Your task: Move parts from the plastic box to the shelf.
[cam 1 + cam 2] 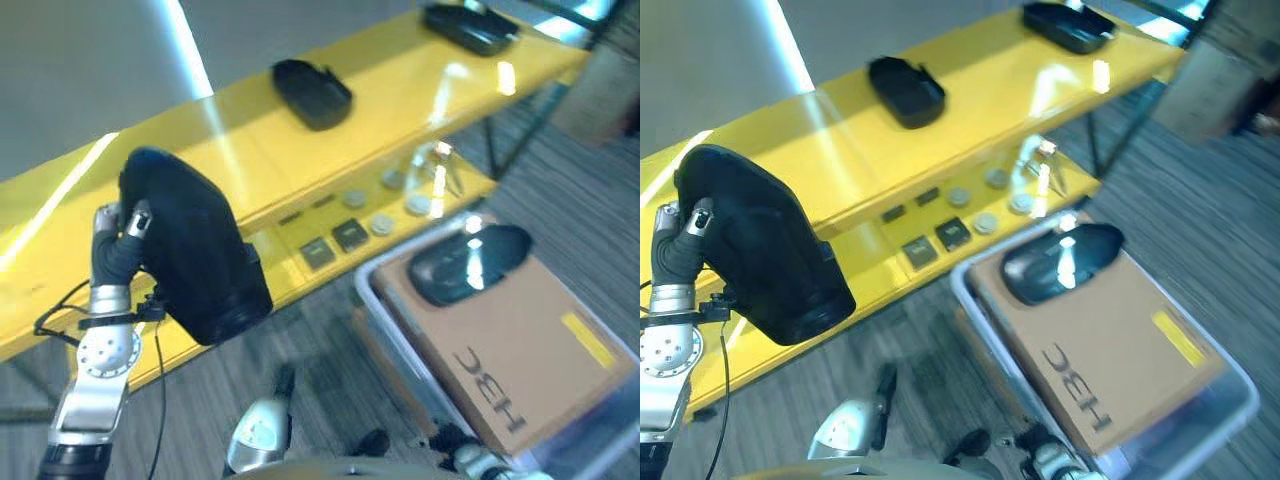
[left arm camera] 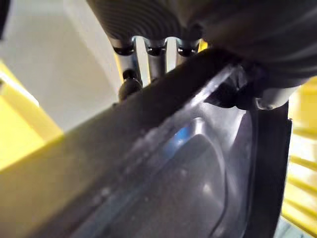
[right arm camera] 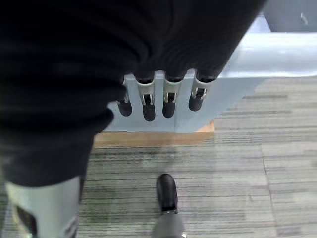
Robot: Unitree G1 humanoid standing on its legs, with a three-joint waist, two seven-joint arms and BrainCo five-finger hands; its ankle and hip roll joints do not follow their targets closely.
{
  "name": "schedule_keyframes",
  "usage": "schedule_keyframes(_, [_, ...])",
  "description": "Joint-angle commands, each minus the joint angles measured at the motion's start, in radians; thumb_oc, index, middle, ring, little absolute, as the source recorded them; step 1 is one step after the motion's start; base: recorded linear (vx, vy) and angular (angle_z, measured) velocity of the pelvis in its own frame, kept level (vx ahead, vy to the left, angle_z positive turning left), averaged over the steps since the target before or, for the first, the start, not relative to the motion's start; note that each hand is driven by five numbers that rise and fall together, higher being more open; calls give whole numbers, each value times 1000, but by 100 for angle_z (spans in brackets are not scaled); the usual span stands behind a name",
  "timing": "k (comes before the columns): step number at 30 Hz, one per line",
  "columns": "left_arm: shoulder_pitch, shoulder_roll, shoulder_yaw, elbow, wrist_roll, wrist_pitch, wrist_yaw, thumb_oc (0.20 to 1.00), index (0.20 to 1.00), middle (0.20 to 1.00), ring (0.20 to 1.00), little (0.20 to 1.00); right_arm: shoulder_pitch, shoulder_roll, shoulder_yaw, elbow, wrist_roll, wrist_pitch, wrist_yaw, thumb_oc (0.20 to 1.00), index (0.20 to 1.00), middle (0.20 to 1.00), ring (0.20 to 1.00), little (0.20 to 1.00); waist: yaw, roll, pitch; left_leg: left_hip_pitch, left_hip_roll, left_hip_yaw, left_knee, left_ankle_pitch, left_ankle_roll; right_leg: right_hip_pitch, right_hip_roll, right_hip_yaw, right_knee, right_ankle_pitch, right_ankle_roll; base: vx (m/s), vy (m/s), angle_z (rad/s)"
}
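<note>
My left hand (image 1: pixel 122 238) is shut on a large black moulded part (image 1: pixel 195 250), holding it tilted above the left stretch of the yellow shelf (image 1: pixel 250 150). In the left wrist view the fingers (image 2: pixel 148 52) hook over the part's rim (image 2: pixel 163 163) and the thumb presses the other side. At the lower right, the translucent plastic box (image 1: pixel 378 305) holds a brown cardboard carton (image 1: pixel 520 350) with another black part (image 1: pixel 468 262) on top. My right hand (image 3: pixel 148 101) hangs relaxed, holding nothing, beside the box's wall (image 3: pixel 257 54).
Two black parts (image 1: pixel 312 93) (image 1: pixel 470 28) lie on the shelf's top board. Its lower board (image 1: pixel 300 275) carries small round discs (image 1: pixel 384 223) and dark square pieces (image 1: pixel 350 235). Grey striped carpet (image 1: pixel 560 190) surrounds the shelf and box.
</note>
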Motion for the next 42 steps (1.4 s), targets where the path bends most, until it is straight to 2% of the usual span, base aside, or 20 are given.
schedule_keyframes(1, [-37, -5, 65, -83, -53, -79, -3, 200, 200, 200, 200, 200, -21, 27, 0, -7, 3, 11, -7, 1000, 1000, 1000, 1000, 1000, -31, -14, -31, -2, 23, 42, 56, -78, 2, -28, -45, 28, -7, -20, 98, -99, 56, 34])
schedule_keyframes(2, [-36, -5, 65, -84, -54, -77, -4, 200, 200, 200, 200, 200, -19, 26, 0, -8, 4, 11, -8, 1000, 1000, 1000, 1000, 1000, -32, -13, -31, 0, 23, 41, 57, -80, 3, -25, -45, 26, -7, -20, 100, -152, 97, 89])
schedule_keyframes(4, [-45, -10, 44, -82, -54, -73, -17, 200, 200, 200, 200, 200, 5, 33, -29, -38, 52, 3, -11, 1000, 1000, 1000, 1000, 1000, -68, -16, -57, 73, 56, 157, 14, -88, -10, -16, -63, -39, -4, 2, 104, -83, 222, 199])
schedule_keyframes(5, [-39, -6, 33, -79, -50, -71, -23, 200, 200, 200, 200, 200, 16, 37, -36, -45, 64, 3, -14, 1000, 1000, 1000, 1000, 1000, -80, -4, -80, 108, 31, 155, -69, -87, 2, -14, -64, -49, -2, 24, 118, -18, 329, 169])
schedule_keyframes(7, [-40, 4, 25, -86, -42, -64, -22, 200, 200, 200, 200, 200, 7, 33, -36, -44, 52, 8, -19, 1000, 1000, 1000, 1000, 1000, -87, 4, -86, 115, -7, 113, -76, -118, 26, -29, -75, -26, 19, 44, 126, 31, 282, 40])
schedule_keyframes(10, [-54, 12, 17, -109, -93, -66, -30, 200, 200, 200, 200, 200, -10, 37, -46, -73, 43, 13, -40, 1000, 1000, 1000, 1000, 1000, -115, 14, -68, 136, -66, 86, -79, -158, 88, -96, -145, 29, 183, 44, 141, 39, 345, -11])
schedule_keyframes(11, [-68, 11, 9, -111, -101, -65, -32, 200, 200, 200, 200, 200, -8, 40, -58, -86, 60, 10, -48, 1000, 1000, 1000, 1000, 1000, -134, 16, -60, 145, -81, 79, -79, -167, 102, -127, -170, 82, 234, 41, 154, 48, 277, -1])
schedule_keyframes(12, [-105, 19, -18, -108, -112, -71, -24, 200, 200, 200, 200, 200, -4, 40, -71, -108, 89, 4, -62, 1000, 1000, 1000, 1000, 1000, -187, 16, -45, 148, -99, 51, -79, -173, 113, -182, -153, 236, 278, 21, 163, -29, 219, 3])
schedule_keyframes(13, [-149, 28, -43, -93, -131, -83, -10, 200, 200, 200, 200, 200, -18, 44, -71, -121, 121, -2, -75, 1000, 1000, 1000, 1000, 1000, -230, 6, -34, 141, -117, 35, -79, -157, 115, -244, -85, 399, 271, 19, 135, -50, 131, 17])
schedule_keyframes(14, [-152, 29, -44, -90, -132, -84, -10, 200, 200, 200, 200, 200, -20, 44, -71, -121, 121, -2, -76, 1000, 1000, 1000, 1000, 1000, -225, 5, -35, 138, -117, 40, -79, -155, 115, -250, -84, 404, 271, 21, 134, 33, 69, 82])
schedule_keyframes(15, [-239, 39, -116, -67, -160, -102, -37, 200, 200, 200, 200, 200, -9, 50, -60, -109, 195, -21, -69, 1000, 1000, 1000, 1000, 1000, -285, 3, -17, 127, -139, -52, -79, -146, 115, -311, 37, 709, 205, 18, 128, 76, 25, 94])
schedule_keyframes(20, [-296, 45, -148, -48, -194, -106, -47, 200, 200, 200, 200, 200, 24, 60, -51, -66, 176, -11, -56, 1000, 1000, 1000, 1000, 1000, -297, -22, -8, 97, -143, -108, -79, -141, 108, -343, 42, 724, 64, 93, 134, 112, -114, 78])
schedule_keyframes(24, [-298, 30, -146, -41, -219, -96, -58, 200, 200, 200, 200, 200, 60, 70, -76, -20, 183, 0, -59, 1000, 1000, 1000, 1000, 1000, -302, -37, -22, 94, -135, -151, -79, -146, 92, -299, 34, 702, 28, 104, 133, 123, -173, 90])
schedule_keyframes(27, [-258, 9, -106, -10, -226, -85, -40, 200, 200, 200, 200, 200, 79, 71, -89, -7, 192, -2, -54, 1000, 1000, 1000, 1000, 1000, -293, -37, -59, 139, -48, -167, -69, -143, 58, -255, 56, 654, 55, 68, 113, 301, -348, 102])
schedule_keyframes(29, [-255, 7, -85, -11, -217, -79, -30, 200, 200, 200, 200, 200, 74, 55, -100, -12, 215, -12, -60, 1000, 1000, 1000, 1000, 1000, -285, -44, -34, 80, -42, -163, 70, -133, 38, -192, 56, 627, 43, 53, 95, 157, -250, 28])
schedule_keyframes(31, [-269, 12, -66, 16, -199, -72, 4, 200, 200, 200, 200, 200, 54, 33, -95, -18, 211, -12, -63, 1000, 1000, 1000, 1000, 1000, -267, -50, 1, -12, -76, -184, 138, -118, 39, -142, 47, 589, 4, 45, 82, 49, -156, -1])
schedule_keyframes(33, [-276, 20, -61, 38, -189, -62, 14, 200, 200, 200, 200, 200, 53, 26, -90, -22, 202, -9, -60, 1000, 1000, 1000, 1000, 1000, -270, -51, -3, -35, -65, -168, 99, -100, 40, -131, 39, 580, -8, 44, 88, 109, -37, 3])
schedule_keyframes(36, [-311, 46, -58, 119, -194, -54, 49, 200, 200, 200, 200, 200, 41, 12, -85, -34, 206, -10, -59, 1000, 1000, 1000, 1000, 1000, -268, -33, -16, -67, -60, -144, -49, -17, 32, -127, 54, 589, -12, 29, 94, 179, -3, 28])
schedule_keyframes(39, [-350, 85, -60, 202, -203, -39, 45, 200, 200, 200, 200, 200, 18, 2, -80, -48, 217, -17, -56, 1000, 1000, 1000, 1000, 1000, -271, -11, -21, -96, -87, -184, -79, 0, 43, -136, 90, 643, -12, 10, 84, 123, 42, -15])
schedule_keyframes(42, [-402, 108, -70, 279, -264, -50, 46, 200, 200, 200, 200, 200, 27, 10, -89, -56, 244, -21, -49, 1000, 1000, 1000, 1000, 1000, -295, -2, -24, -94, -75, -156, -79, 6, 45, -160, 94, 681, -12, 10, 85, 105, 131, -77])
